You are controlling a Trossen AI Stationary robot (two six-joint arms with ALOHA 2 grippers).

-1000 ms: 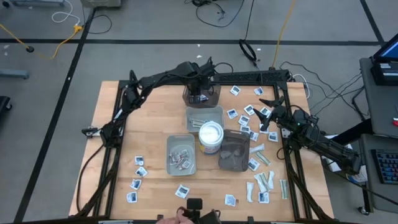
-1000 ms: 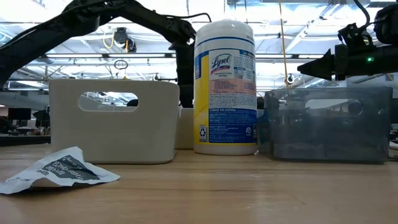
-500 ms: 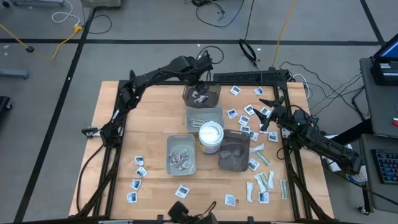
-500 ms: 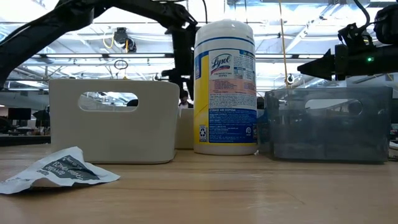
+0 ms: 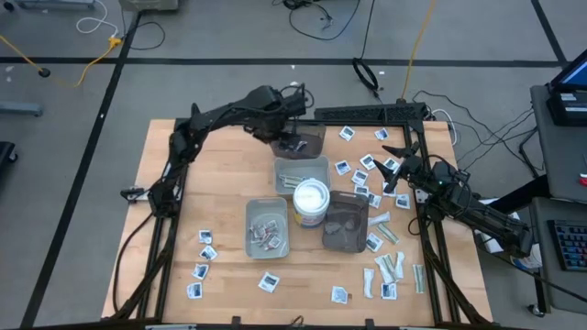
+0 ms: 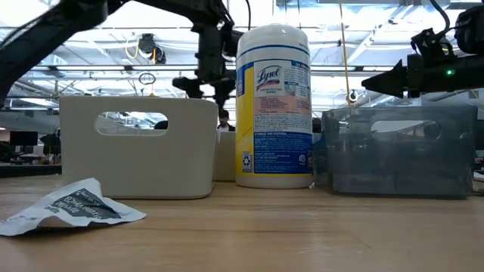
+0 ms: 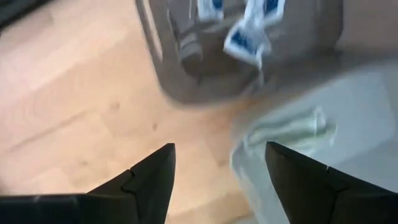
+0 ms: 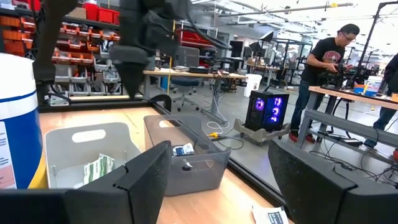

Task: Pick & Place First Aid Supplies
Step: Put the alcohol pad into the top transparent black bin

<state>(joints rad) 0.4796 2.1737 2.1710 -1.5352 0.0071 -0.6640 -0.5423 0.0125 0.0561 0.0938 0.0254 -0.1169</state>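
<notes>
Left gripper, jaws apart and empty, hangs over the dark translucent tray holding square white packets. Right gripper, jaws apart, waits beside scattered packets. Best to lift clear before reaching again.

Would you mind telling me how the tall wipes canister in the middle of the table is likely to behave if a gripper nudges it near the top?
The wipes canister stands tall on a narrow base, so a high push would probably tip it. Being round, it would likely roll once down. Its smooth label may slip against the fingers.
</notes>
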